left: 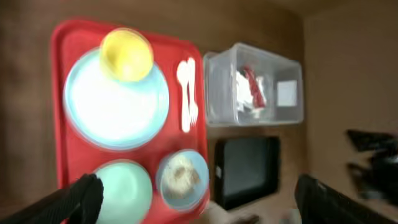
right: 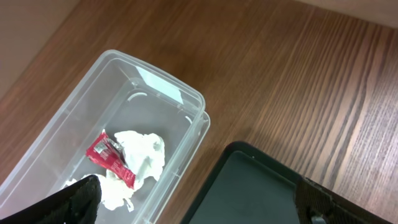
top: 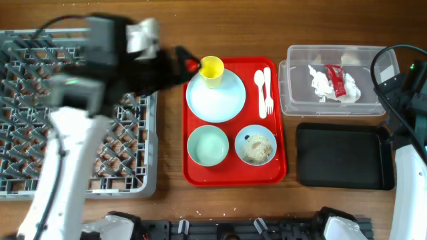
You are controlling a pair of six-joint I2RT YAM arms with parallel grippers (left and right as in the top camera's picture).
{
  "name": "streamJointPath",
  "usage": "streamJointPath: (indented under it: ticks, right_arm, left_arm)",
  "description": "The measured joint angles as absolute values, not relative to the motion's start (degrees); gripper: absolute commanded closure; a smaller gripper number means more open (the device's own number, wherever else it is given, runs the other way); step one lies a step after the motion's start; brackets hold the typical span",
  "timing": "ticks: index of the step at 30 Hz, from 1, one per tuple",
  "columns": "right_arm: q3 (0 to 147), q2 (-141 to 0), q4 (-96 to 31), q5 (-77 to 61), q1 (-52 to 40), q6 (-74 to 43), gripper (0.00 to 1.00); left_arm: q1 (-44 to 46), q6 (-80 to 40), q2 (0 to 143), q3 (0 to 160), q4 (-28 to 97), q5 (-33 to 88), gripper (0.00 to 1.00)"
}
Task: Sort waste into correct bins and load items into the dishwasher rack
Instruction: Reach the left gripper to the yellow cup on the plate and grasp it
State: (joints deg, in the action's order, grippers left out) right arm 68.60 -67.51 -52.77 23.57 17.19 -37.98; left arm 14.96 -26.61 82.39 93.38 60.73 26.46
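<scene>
Reference point: the red tray (top: 192, 175). On it sit the plate (top: 215, 100), with the yellow cup (top: 212, 69) at its far edge, the spoon (top: 259, 83) and fork (top: 268, 93) along its right side, an empty bowl (top: 208, 145), and a bowl holding rice scraps (top: 255, 148).

The rack (top: 127, 167) lies left of the tray. Right of it stand the clear tub (top: 293, 100), containing the napkin (top: 323, 83) and sauce packet (top: 335, 80), and the black tray (top: 340, 157).

The left gripper (left: 198, 186) hovers over the tray, fingers spread wide. The right gripper (right: 198, 190) hangs above the tub, fingers apart.
</scene>
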Motion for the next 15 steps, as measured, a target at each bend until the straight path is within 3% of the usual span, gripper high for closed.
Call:
streamJointPath:
  ticks: [5, 8, 15]
  right_arm:
    - [68.6, -67.5, -52.7, 23.6, 17.2, -38.0, 0.0]
    - [68.6, -67.5, -52.7, 23.6, 17.2, -38.0, 0.0]
    - [68.6, -67.5, -52.7, 23.6, 17.2, -38.0, 0.0]
  left_arm:
    - [35.7, -22.4, 98.2, 93.5, 44.9, 0.0, 0.01]
    - [38.3, -16.6, 106.7, 93.4, 39.5, -5.3, 0.14]
    - [37.8, -13.3, 115.4, 93.4, 38.1, -14.6, 0.12]
